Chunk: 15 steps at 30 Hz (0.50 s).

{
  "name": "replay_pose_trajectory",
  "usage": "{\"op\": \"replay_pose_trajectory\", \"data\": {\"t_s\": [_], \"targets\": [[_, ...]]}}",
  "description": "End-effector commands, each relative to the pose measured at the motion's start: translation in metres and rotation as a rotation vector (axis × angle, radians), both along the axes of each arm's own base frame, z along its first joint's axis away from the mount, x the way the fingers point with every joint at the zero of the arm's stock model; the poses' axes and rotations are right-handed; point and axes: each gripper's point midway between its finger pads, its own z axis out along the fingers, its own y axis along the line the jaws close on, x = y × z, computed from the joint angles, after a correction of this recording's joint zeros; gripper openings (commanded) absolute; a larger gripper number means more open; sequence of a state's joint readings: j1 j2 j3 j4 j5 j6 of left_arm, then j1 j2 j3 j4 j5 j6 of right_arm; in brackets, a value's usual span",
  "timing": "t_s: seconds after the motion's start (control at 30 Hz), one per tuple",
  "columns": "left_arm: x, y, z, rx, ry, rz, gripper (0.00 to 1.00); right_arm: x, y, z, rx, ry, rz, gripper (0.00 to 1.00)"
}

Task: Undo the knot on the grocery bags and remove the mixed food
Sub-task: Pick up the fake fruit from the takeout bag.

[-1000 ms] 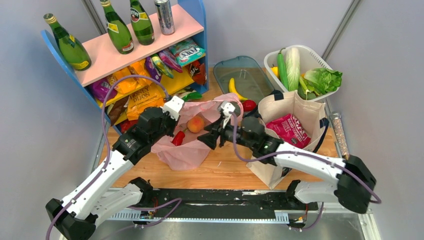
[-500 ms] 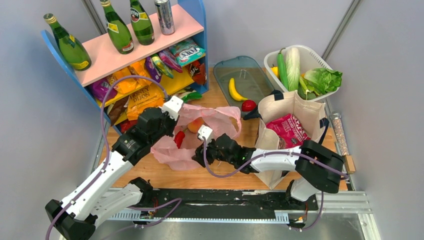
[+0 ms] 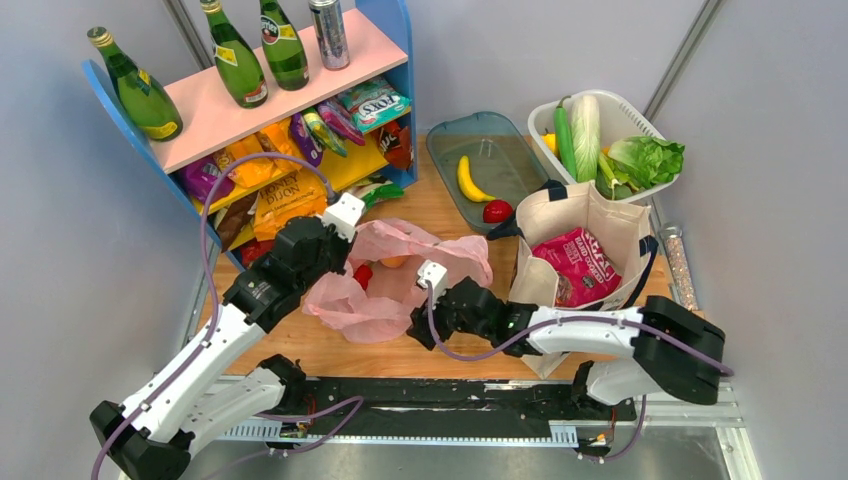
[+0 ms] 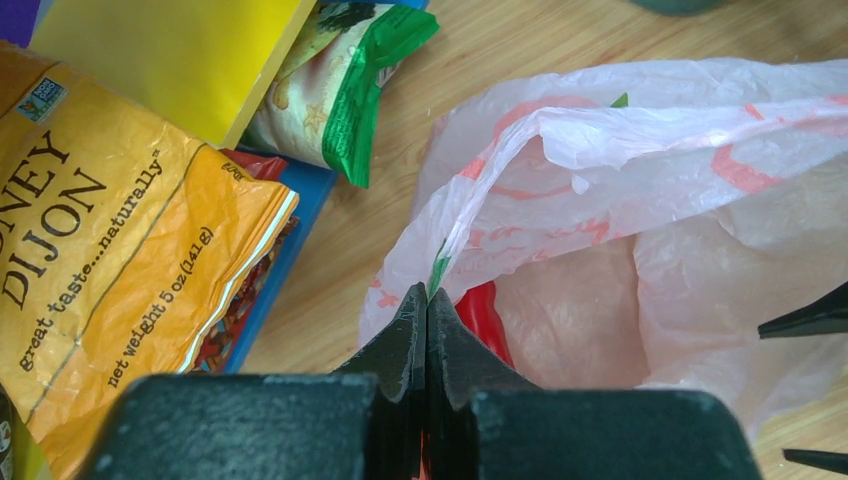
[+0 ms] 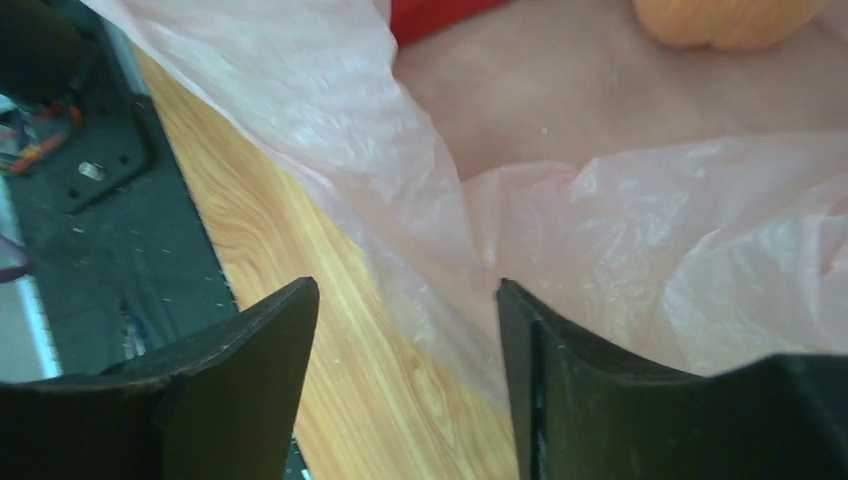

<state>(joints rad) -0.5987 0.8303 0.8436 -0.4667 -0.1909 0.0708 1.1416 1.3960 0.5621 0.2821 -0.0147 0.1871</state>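
The pink plastic bag (image 3: 385,305) lies crumpled on the table with its mouth open; no knot shows. Inside it are a peach (image 3: 394,262) and a red pepper (image 3: 362,275). My left gripper (image 3: 348,266) is shut on the bag's left rim, as the left wrist view (image 4: 427,296) shows, with the pepper (image 4: 490,315) just behind. My right gripper (image 3: 418,330) is open and empty at the bag's near edge, its jaws astride the thin plastic (image 5: 600,220) and bare wood. The peach (image 5: 725,18) lies beyond. The cream tote (image 3: 545,285) stands at the right, holding a magenta crisp packet (image 3: 575,262).
A teal tray (image 3: 505,150) holds a banana (image 3: 468,180) and a red fruit (image 3: 497,211). A white basket (image 3: 628,112) holds cucumber, pale cabbage and lettuce. The blue and pink shelf (image 3: 290,85) with bottles and snack packets stands at back left. The black base rail (image 3: 450,395) runs along the near edge.
My right gripper has come down from above the bag to its near edge. The bag's mouth has shifted and now partly covers the peach. The left gripper keeps its hold.
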Motion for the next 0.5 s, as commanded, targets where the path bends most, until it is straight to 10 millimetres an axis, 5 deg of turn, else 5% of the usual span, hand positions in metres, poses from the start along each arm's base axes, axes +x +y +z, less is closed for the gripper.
{"op": "replay_pose_trajectory", "data": {"t_s": [0.0, 0.13, 0.23, 0.47], "targets": [[0.001, -0.006, 0.012, -0.036, -0.045, -0.031, 0.0, 0.008, 0.014, 0.088, 0.171, -0.086, -0.01, 0.71], [0.0, -0.007, 0.012, -0.039, -0.043, -0.04, 0.0, 0.022, 0.012, 0.139, 0.267, -0.136, -0.079, 0.89], [0.0, -0.008, 0.012, -0.04, -0.042, -0.044, 0.0, 0.039, 0.015, 0.155, 0.29, -0.113, -0.123, 0.89], [0.004, 0.002, 0.011, -0.025, -0.047, 0.018, 0.0, 0.078, 0.051, 0.129, 0.228, -0.084, -0.163, 0.78]]}}
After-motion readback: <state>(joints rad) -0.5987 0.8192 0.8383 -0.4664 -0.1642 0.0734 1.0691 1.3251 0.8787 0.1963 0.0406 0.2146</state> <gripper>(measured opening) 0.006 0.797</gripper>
